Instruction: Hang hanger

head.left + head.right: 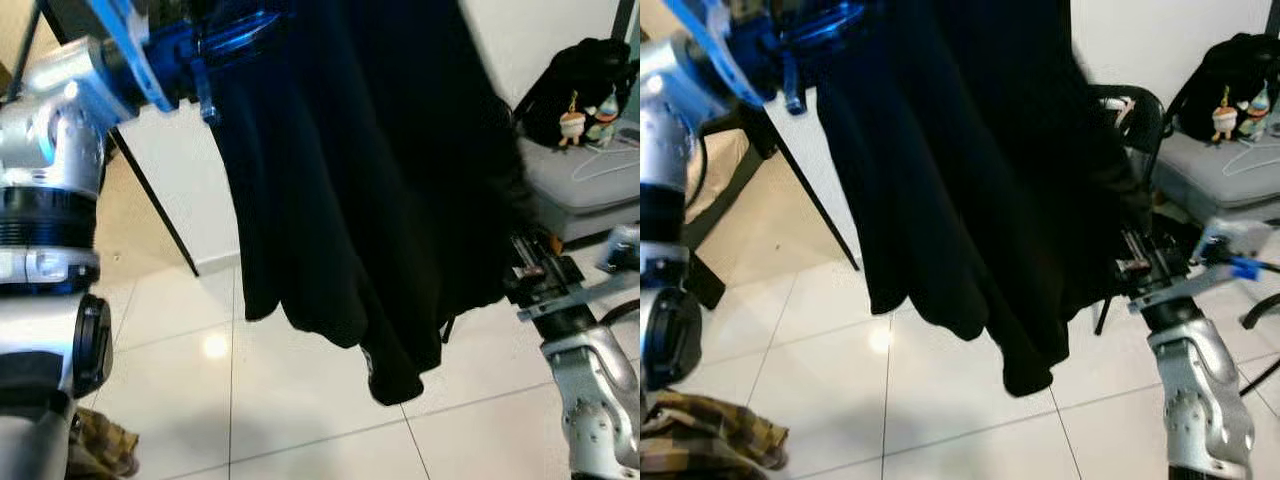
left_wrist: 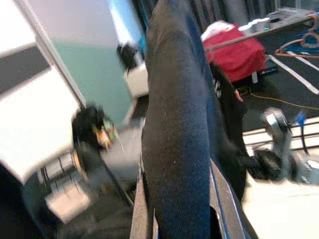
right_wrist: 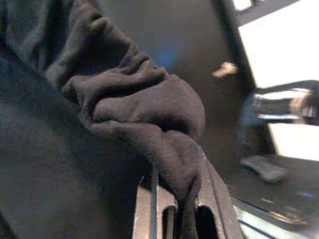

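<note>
A long black garment (image 1: 360, 200) hangs in front of me, its hem well above the tiled floor. My left gripper (image 1: 205, 55), with blue parts beside it, is raised high at the upper left and is shut on the garment's top edge. In the left wrist view the dark cloth (image 2: 177, 124) runs up between the fingers (image 2: 141, 214). My right gripper (image 1: 1130, 250) is lower on the right, shut on the garment's side edge. The right wrist view has a bunched fold of the cloth (image 3: 149, 109) pinched between the fingers (image 3: 147, 209). I cannot make out a hanger clearly.
A grey seat (image 1: 580, 180) with a black bag (image 1: 575, 80) and small toys stands at the right. A black chair (image 1: 1140, 110) is behind the garment. A slanted black pole (image 1: 150, 190) crosses the left. Plaid cloth (image 1: 700, 430) lies on the white tiles at the lower left.
</note>
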`<state>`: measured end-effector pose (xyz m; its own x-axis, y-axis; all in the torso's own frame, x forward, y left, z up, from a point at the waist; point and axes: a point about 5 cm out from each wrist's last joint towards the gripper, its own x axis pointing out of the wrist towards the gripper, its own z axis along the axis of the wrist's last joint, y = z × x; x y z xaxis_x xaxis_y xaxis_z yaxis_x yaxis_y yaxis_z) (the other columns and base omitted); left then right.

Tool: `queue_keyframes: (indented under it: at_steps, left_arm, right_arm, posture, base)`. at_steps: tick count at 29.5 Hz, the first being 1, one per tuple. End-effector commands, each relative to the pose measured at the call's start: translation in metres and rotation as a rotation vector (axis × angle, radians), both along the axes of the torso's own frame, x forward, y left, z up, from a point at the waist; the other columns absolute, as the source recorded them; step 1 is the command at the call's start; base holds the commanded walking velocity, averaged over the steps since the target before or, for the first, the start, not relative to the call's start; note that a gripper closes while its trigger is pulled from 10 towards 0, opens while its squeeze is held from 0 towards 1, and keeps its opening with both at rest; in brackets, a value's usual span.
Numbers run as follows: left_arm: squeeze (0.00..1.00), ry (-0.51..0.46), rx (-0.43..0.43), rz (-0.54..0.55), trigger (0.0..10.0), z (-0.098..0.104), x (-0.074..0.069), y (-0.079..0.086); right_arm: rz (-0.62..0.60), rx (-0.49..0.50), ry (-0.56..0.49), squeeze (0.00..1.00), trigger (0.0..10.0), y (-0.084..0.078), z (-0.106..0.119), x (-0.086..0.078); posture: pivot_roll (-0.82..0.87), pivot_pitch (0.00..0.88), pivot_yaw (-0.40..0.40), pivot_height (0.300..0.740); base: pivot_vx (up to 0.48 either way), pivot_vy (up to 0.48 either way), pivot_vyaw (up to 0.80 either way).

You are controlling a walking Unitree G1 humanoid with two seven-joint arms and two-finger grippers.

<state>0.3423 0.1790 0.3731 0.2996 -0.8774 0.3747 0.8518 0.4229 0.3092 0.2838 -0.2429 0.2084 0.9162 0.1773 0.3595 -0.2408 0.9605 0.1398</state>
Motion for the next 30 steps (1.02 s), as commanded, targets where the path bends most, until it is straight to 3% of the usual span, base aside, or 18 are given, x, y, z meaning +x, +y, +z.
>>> queue_keyframes:
  at_steps: [1,2,3,5,7,9,10,13,16,20,27,30]
  left_arm:
    - [0.00,0.014,-0.061,0.037,10.0,-0.003,-0.001,0.013]
    - [0.00,0.051,-0.063,0.043,10.0,-0.018,-0.001,0.015]
    - [0.00,0.051,-0.063,0.043,10.0,-0.018,-0.001,0.015]
    - [0.00,0.130,-0.062,0.032,10.0,-0.049,-0.004,0.017]
    - [0.00,0.130,-0.062,0.032,10.0,-0.049,-0.004,0.017]
    - [0.00,0.194,-0.052,0.020,10.0,-0.075,-0.009,0.017]
    - [0.00,0.194,-0.052,0.020,10.0,-0.075,-0.009,0.017]
    - [0.00,0.275,-0.034,0.013,10.0,-0.108,-0.019,0.014]
    - [0.00,0.307,-0.022,0.010,10.0,-0.121,-0.025,0.011]
    - [0.00,0.377,-0.042,0.050,10.0,-0.149,-0.039,0.010]
    - [0.00,0.382,-0.095,0.087,10.0,-0.151,-0.046,0.016]
    - [0.00,0.414,-0.102,0.057,10.0,-0.160,-0.062,0.026]
  right_arm:
    - [-0.045,-0.020,0.021,0.00,0.0,-0.002,-0.003,0.005]
    - [-0.078,-0.066,0.030,0.00,0.0,-0.004,-0.002,0.010]
    - [-0.078,-0.066,0.030,0.00,0.0,-0.004,-0.002,0.010]
    - [-0.153,-0.154,0.048,0.00,0.0,-0.009,0.001,0.022]
    - [-0.153,-0.154,0.048,0.00,0.0,-0.009,0.001,0.022]
    - [-0.199,-0.259,0.059,0.00,0.0,-0.009,0.002,0.032]
    - [-0.199,-0.259,0.059,0.00,0.0,-0.009,0.002,0.032]
    - [-0.157,-0.490,0.094,0.00,0.0,0.006,-0.011,0.043]
    - [-0.119,-0.566,0.115,0.00,0.0,0.016,-0.021,0.045]
    - [-0.015,-0.742,0.178,0.00,0.0,0.038,-0.055,0.043]
    - [-0.008,-0.749,0.219,0.00,0.0,0.039,-0.069,0.042]
    - [-0.027,-0.614,0.245,0.00,0.0,0.027,-0.072,0.043]
  posture:
    - [-0.07,0.000,0.131,0.740]
    - [-0.07,0.000,0.123,0.740]
    - [-0.07,0.000,0.123,0.740]
    - [-0.06,0.000,0.105,0.740]
    - [-0.06,0.000,0.105,0.740]
    - [-0.05,0.000,0.095,0.740]
    - [-0.05,0.000,0.095,0.740]
    - [-0.05,0.000,0.079,0.740]
    - [-0.05,0.000,0.072,0.740]
    - [-0.03,0.000,0.052,0.740]
    - [-0.03,0.000,0.042,0.740]
    - [-0.03,0.000,0.035,0.740]
  base:
    - [0.000,0.000,0.00]
    - [0.000,0.000,0.00]
    - [0.000,0.000,0.00]
    - [0.000,0.000,0.00]
    - [0.000,0.000,0.00]
    - [0.000,0.000,0.00]
    - [0.000,0.000,0.00]
    - [0.000,0.000,0.00]
    - [0.000,0.000,0.00]
    - [0.000,0.000,0.00]
    - [0.000,0.000,0.00]
    - [0.000,0.000,0.00]
